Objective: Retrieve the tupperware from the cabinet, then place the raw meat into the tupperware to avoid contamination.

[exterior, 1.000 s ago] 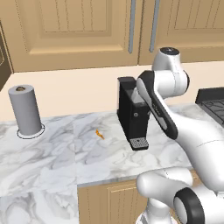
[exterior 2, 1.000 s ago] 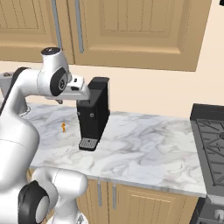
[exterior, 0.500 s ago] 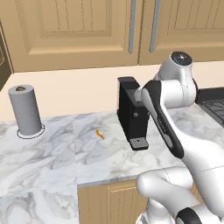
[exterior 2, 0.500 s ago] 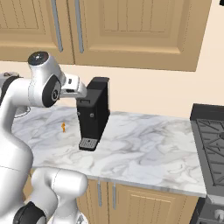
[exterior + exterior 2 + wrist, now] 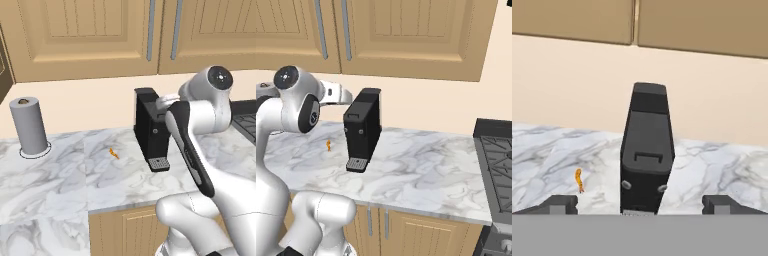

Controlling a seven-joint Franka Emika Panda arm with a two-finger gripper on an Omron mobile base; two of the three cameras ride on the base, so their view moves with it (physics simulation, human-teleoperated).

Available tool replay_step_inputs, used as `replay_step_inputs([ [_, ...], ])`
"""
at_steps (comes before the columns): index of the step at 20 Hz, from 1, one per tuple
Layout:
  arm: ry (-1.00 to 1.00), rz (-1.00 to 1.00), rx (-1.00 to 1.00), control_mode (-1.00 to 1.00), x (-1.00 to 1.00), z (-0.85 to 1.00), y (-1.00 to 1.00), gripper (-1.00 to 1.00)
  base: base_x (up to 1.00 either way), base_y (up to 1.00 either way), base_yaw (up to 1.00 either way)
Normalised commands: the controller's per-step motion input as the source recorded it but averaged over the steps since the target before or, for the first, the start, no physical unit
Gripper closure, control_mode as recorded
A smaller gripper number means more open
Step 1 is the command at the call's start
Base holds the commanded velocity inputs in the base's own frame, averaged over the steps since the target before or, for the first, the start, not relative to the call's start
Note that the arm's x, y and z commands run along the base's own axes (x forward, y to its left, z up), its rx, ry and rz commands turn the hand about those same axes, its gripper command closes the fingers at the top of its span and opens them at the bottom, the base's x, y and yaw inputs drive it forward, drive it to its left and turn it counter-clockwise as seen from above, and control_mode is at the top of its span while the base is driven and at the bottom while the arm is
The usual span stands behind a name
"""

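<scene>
**Desk:** What does the kitchen frame show?

**Photographer:** A white arm raised over a marble counter [image 5: 60,185], its gripper [image 5: 640,204] level with the top of a black coffee machine [image 5: 151,131] and empty. In the hand view the two dark finger tips [image 5: 561,204] stand far apart at the bottom corners, jaws spread wide, nothing between them but the machine beyond.

**Desk:** And the raw meat?

**Photographer:** The raw meat [image 5: 113,153] is a tiny orange-red sliver lying flat on the marble, just to the left of the coffee machine's base in the left base view and apart from it. The right base view puts it between the arm and the machine [image 5: 329,145].

**Desk:** Which way does it run?

**Photographer:** In the hand view its long axis runs roughly away from the camera toward the back wall, slightly crooked [image 5: 578,180]. From the left base view it lies on a diagonal, upper left to lower right. It is too small to tell one end from the other.

**Desk:** The cabinet?

**Photographer:** The cabinet [image 5: 85,35] hangs above the counter, its grooved tan doors shut, silver bar handles [image 5: 151,30] side by side at the seam. A grey paper-towel roll [image 5: 29,126] stands upright well to the left, a stove [image 5: 496,165] at the right end
</scene>
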Motion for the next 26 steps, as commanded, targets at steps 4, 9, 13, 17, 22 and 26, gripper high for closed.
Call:
replay_step_inputs([
  [4,-0.21,0.00,0.00,-1.00,-0.05,0.32,0.00,-1.00,0.00,0.00,0.00],
  [9,-0.19,0.00,0.00,-1.00,-0.05,0.32,0.00,-1.00,0.00,0.00,0.00],
  [13,-0.18,0.00,0.00,-1.00,0.00,0.33,0.00,-1.00,0.00,0.00,0.00],
  [17,-0.19,0.00,0.00,-1.00,0.00,0.34,0.00,-1.00,0.00,0.00,0.00],
  [22,-0.18,0.00,0.00,-1.00,0.00,0.35,0.00,-1.00,0.00,0.00,0.00],
  [26,-0.17,0.02,0.00,-1.00,0.00,0.28,-0.04,-1.00,0.00,0.00,0.00],
])
